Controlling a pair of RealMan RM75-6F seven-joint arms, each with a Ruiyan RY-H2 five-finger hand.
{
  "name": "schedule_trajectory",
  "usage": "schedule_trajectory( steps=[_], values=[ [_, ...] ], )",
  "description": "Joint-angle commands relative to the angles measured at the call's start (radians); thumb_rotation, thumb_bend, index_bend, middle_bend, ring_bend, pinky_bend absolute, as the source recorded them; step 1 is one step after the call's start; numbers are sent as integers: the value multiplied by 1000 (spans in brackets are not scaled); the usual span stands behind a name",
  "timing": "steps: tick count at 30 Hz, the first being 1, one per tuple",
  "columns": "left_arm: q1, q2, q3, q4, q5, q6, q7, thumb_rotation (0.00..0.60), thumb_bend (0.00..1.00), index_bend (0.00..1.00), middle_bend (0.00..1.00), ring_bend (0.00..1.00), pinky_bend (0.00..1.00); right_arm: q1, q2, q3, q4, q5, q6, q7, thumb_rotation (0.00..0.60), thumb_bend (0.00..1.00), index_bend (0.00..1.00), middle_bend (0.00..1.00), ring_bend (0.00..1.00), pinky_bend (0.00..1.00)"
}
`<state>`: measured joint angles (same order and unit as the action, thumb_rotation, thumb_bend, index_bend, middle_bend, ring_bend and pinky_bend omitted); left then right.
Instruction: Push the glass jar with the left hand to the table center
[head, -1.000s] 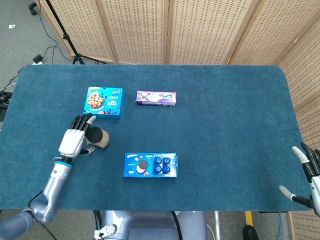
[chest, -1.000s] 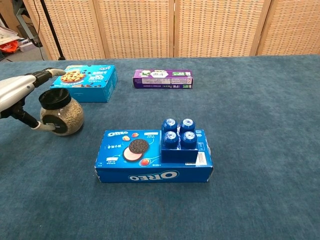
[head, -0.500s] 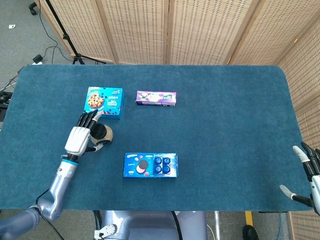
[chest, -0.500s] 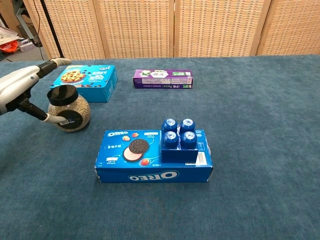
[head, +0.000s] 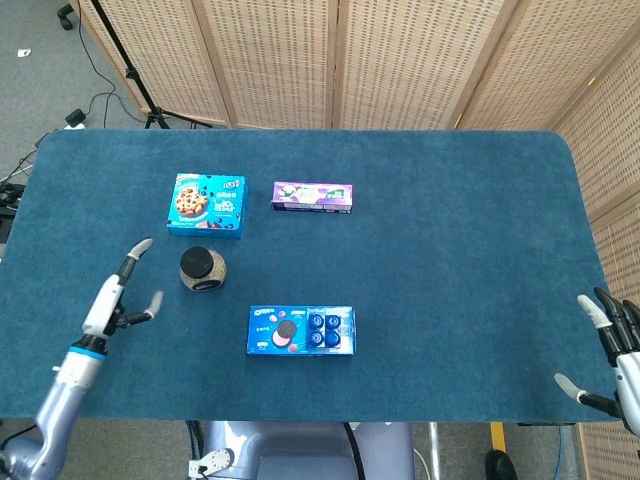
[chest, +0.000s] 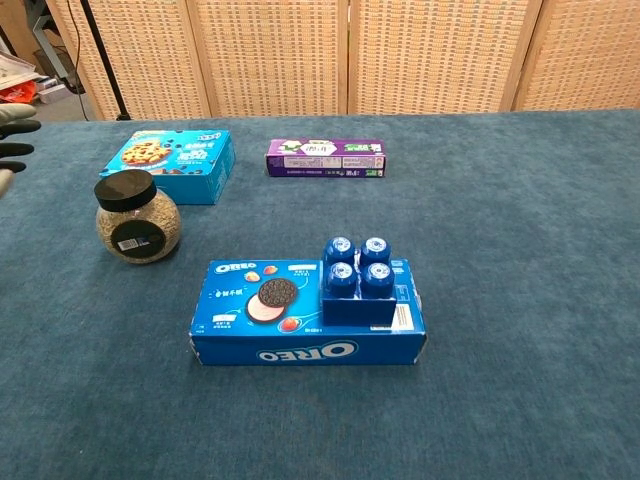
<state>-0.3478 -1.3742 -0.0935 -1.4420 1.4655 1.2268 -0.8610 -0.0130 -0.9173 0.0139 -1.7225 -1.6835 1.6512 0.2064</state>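
Note:
The glass jar (head: 202, 269) with a black lid stands upright on the blue table, left of centre; the chest view shows the jar (chest: 137, 220) filled with pale grains. My left hand (head: 117, 290) hovers to the jar's left, apart from it, fingers spread and holding nothing. In the chest view only the fingertips (chest: 14, 125) of that hand show at the left edge. My right hand (head: 612, 345) hovers open above the table's near right edge, far from the jar.
A blue cookie box (head: 207, 205) lies just behind the jar. A purple box (head: 313, 196) sits further right. An Oreo box (head: 300, 331) with small blue cups (chest: 358, 262) on it lies in front, near the middle. Wicker screens stand behind the table.
The left hand has let go of the jar and drawn back to the left. The jar has ended up slightly further right than one second ago and stands alone.

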Motion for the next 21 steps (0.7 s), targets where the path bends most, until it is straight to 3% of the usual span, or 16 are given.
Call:
schedule_trajectory(
  steps=[1, 13, 21],
  values=[
    [30, 89, 22, -100, -57, -77, -183, 600, 972, 0, 0, 0, 0, 0, -1, -2, 0, -3, 0, -3, 600, 0, 0, 0, 0, 0],
    [10, -1, -47, -54, -195, -161, -187, 600, 1000, 0, 0, 0, 0, 3, -1, -3, -3, -1, -8, -9, 600, 0, 0, 0, 0, 0],
    [-51, -36, -99, -85, -259, -239, -75, 600, 984, 0, 0, 0, 0, 5, 0, -1, -3, 5, -13, -5, 600, 0, 0, 0, 0, 0]
  ],
)
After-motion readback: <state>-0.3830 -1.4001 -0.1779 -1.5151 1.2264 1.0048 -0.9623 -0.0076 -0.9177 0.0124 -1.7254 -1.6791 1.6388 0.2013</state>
